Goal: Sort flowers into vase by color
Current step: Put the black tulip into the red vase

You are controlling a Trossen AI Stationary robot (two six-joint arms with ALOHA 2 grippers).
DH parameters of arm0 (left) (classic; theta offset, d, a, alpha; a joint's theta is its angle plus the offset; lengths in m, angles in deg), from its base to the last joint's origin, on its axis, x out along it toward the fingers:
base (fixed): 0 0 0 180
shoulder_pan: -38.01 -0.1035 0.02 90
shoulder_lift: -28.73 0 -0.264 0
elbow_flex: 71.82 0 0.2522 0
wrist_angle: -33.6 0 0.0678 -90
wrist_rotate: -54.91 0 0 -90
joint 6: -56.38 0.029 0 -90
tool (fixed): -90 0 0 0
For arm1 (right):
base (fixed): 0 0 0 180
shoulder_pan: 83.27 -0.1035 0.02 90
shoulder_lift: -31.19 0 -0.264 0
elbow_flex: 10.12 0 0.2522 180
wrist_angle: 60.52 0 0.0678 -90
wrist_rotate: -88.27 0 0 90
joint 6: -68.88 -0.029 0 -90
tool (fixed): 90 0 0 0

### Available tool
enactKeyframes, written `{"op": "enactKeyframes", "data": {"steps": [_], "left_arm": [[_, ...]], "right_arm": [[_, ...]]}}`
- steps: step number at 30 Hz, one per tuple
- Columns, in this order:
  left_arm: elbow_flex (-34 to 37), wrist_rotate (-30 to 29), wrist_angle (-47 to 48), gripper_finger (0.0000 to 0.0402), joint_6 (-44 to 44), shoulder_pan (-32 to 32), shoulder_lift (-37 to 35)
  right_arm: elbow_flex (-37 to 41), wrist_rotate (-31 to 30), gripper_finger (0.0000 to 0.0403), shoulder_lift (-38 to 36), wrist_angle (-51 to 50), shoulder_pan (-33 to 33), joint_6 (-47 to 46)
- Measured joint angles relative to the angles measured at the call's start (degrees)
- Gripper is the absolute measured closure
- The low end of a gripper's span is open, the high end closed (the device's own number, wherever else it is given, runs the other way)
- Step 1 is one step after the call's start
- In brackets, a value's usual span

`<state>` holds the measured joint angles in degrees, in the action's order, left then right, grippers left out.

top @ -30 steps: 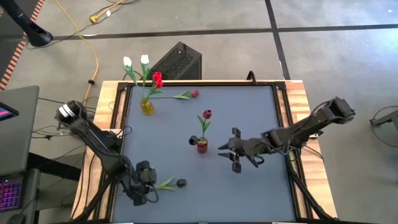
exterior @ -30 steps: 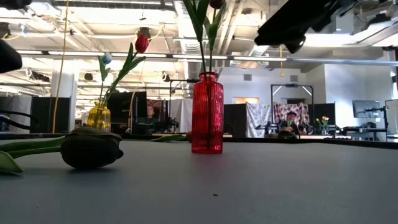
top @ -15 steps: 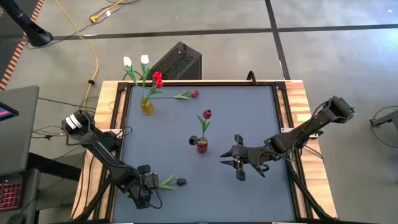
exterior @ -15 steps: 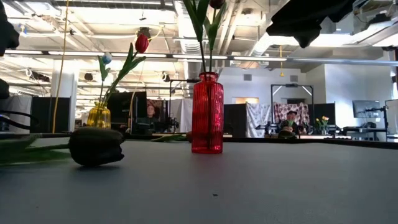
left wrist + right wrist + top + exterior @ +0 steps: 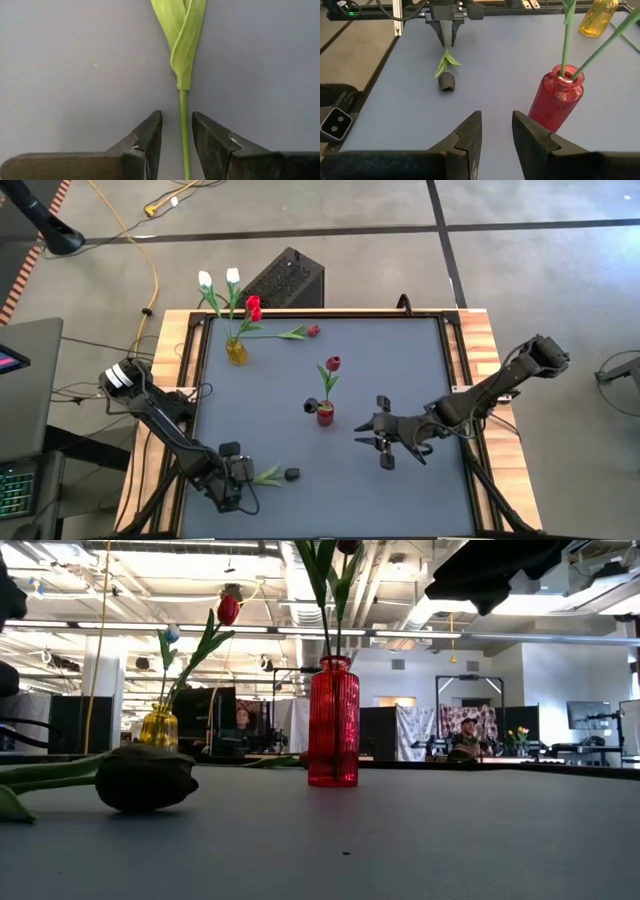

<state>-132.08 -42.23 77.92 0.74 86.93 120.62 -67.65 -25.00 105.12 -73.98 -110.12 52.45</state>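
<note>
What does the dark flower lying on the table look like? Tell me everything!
The dark tulip lies flat on the grey table, near the front left corner. Its bud is nearly black, closed and rounded, looking soft like fabric. A thin green stem with a folded light green leaf runs from the bud toward the left gripper. The stem sits between that gripper's jaws, which stand slightly apart on either side of it. Nothing else touches it.

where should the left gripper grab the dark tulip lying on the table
Probably the bare stem below the leaf: the dark tulip lies flat with its stem end toward the left gripper, whose open fingers already straddle the stem. Coming from that end avoids the bud.
</note>
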Motion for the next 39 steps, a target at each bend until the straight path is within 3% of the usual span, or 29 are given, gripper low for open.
{"op": "enactKeyframes", "data": {"steps": [8, 20, 30, 39], "left_arm": [[0.00, -0.15, -0.42, 0.0308, -0.39, 1.37, 0.00], [0.07, -1.95, -1.54, 0.0398, -2.68, 2.89, 0.04], [0.07, -3.52, -1.60, 0.0401, -3.76, 2.80, 0.09], [-2.19, -10.36, -2.13, 0.0401, 2.25, -0.33, -1.11]], "right_arm": [[0.00, -0.01, 0.0269, 0.00, 0.04, 0.00, 1.50], [0.00, 0.00, 0.0269, 0.01, 0.04, 0.00, 2.00], [0.00, 0.00, 0.0269, 0.02, 0.04, -0.08, 1.90], [0.00, 0.02, 0.0269, 0.02, 0.20, -0.20, 1.61]]}}
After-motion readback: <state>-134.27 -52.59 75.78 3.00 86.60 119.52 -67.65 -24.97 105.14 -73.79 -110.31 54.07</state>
